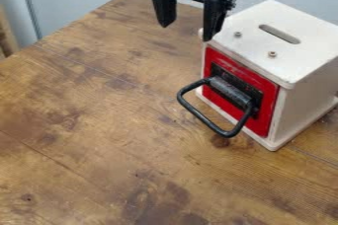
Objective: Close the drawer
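The red drawer (pixel 260 99) sits in the cream-white wooden casing (pixel 294 49) at the right, its red front about flush with the casing. A black bracket (pixel 232 86) and a large black wire loop handle (pixel 211 111) stick out from its front toward the table's middle. No pale wood interior shows. My black gripper (pixel 188 22) hangs above the table at the back, left of the casing's top corner. Its two fingers (pixel 164 10) are spread apart and hold nothing. It is not touching the drawer or the handle.
The worn brown wooden table (pixel 93 120) stretches left and forward of the casing. The casing has a slot (pixel 282 34) on its top. A pale wall stands behind the table, and the table's left edge runs along the left side.
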You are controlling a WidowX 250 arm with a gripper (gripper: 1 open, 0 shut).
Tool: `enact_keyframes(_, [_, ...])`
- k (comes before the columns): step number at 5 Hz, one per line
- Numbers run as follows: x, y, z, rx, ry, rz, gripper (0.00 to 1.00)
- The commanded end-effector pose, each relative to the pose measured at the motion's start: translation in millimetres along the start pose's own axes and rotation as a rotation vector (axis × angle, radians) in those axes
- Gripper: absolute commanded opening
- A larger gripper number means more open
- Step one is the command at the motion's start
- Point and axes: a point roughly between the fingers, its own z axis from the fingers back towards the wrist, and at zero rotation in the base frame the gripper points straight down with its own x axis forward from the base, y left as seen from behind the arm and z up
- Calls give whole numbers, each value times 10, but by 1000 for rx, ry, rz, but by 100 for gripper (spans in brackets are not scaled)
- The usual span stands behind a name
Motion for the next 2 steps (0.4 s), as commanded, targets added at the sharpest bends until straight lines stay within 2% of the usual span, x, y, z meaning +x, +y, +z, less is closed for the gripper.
enact_keyframes(1, [64, 17, 225, -3, -73, -1, 100])
enact_keyframes(2, [66, 14, 217, -4, -73, -3, 100])
